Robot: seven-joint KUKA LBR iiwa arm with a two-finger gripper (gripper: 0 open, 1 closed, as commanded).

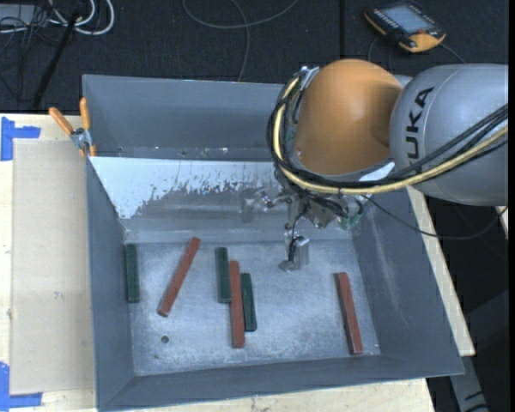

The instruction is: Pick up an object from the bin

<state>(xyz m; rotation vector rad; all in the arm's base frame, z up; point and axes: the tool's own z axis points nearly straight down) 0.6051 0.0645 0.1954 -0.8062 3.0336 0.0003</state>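
My gripper hangs under the orange cover over the back right part of the bin floor, with nothing showing between its tips. Below and to its left lies a cluster of three sticks: a dark green stick, a red-brown stick and another dark green stick, side by side. To the gripper's right and nearer the front lies a red-brown stick, apart from the gripper.
Further left lie a slanted red-brown stick and a dark green stick near the left wall. The arm and its cables cover the bin's back right corner.
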